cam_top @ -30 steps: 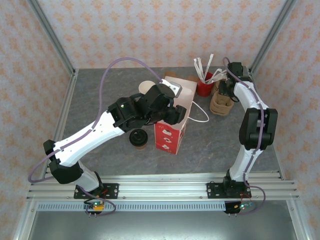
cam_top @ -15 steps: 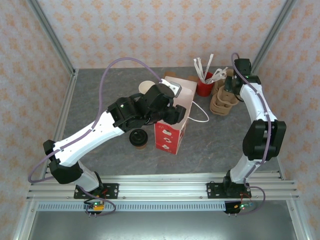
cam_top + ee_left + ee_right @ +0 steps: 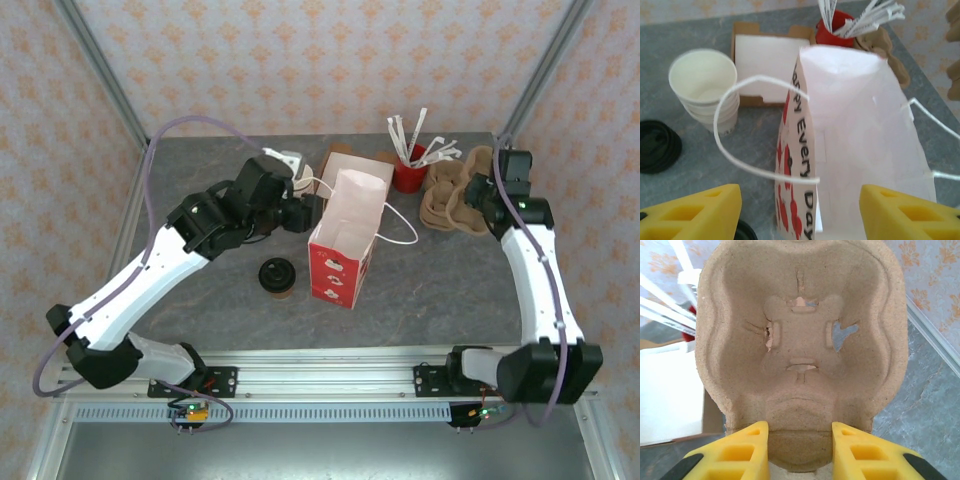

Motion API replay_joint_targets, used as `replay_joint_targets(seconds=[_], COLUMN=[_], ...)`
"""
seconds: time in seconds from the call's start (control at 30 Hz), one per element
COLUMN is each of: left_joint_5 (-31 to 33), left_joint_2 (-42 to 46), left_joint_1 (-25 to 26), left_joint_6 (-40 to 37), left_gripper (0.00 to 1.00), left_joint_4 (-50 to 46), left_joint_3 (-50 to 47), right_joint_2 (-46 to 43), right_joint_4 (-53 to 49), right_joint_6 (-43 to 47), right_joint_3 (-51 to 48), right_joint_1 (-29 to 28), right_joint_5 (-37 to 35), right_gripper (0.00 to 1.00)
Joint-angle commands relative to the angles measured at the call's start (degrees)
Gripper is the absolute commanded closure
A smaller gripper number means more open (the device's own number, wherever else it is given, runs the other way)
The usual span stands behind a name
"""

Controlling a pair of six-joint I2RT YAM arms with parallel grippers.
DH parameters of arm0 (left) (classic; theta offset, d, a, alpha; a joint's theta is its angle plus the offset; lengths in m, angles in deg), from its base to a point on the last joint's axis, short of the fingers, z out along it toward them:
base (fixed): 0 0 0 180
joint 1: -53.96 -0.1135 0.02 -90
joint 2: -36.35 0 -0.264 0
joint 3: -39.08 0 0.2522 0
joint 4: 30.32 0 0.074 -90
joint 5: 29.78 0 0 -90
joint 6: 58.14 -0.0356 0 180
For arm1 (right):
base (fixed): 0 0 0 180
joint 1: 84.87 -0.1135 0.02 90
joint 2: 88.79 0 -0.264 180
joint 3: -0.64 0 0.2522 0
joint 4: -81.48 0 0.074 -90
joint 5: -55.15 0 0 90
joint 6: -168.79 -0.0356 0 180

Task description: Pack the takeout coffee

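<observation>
Plainly upright, the small tan-brown paper cup of takeout coffee with its round black lid [image 3: 277, 277] stands on the grey stone-look table [image 3: 220, 322], left of the middle and nearer the near edge than the far one. Its long axis runs straight up, lid toward the overhead camera. Bare table lies open on its left and toward the near edge. On its right, just beside it and with a thin gap between them, stands the white paper gift bag with red printed sides [image 3: 340, 272], mouth open upward, one white string handle [image 3: 402, 228] spilling toward the right edge.

Beyond the cup, toward the far edge, the left gripper [image 3: 800, 205] hovers at the bag's left rim, its yellow fingers [image 3: 695, 210] spread wide and holding nothing. The wrist view shows the bag's near handle loop [image 3: 740, 130] arching ahead of them.

Farther back are a stack of lidless white paper cups [image 3: 705, 85], a stack of black lids [image 3: 657, 145] and a shallow cardboard box of white napkins [image 3: 770, 55]. A red cup of wrapped straws [image 3: 408, 172] is near the far edge.

Toward the far right corner, the right gripper [image 3: 800, 442] is clamped on the rim of a brown moulded-pulp cup carrier [image 3: 800, 340], which is tipped up on edge.
</observation>
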Motion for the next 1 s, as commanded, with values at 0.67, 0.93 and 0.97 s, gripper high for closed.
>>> replay_joint_targets(seconds=[0.67, 0.93, 0.97], left_joint_5=[-24.4, -29.7, -30.8], left_joint_2=[0.7, 0.2, 0.2], left_joint_1=[5.6, 8.0, 8.0], left_joint_6=[17.4, 15.5, 14.5], left_gripper=[0.37, 0.36, 0.36], left_joint_4=[19.2, 21.1, 20.4], left_joint_3=[-15.2, -13.7, -13.0], right_joint_2=[-7.1, -6.0, -5.9], right_joint_4=[-5.2, -6.3, -6.5], right_joint_6=[-4.8, -3.4, -3.2], right_joint_3=[8.2, 12.1, 12.8], right_joint_1=[-2.1, -4.2, -5.3], right_joint_5=[24.2, 26.0, 25.8], right_gripper=[0.70, 0.70, 0.71])
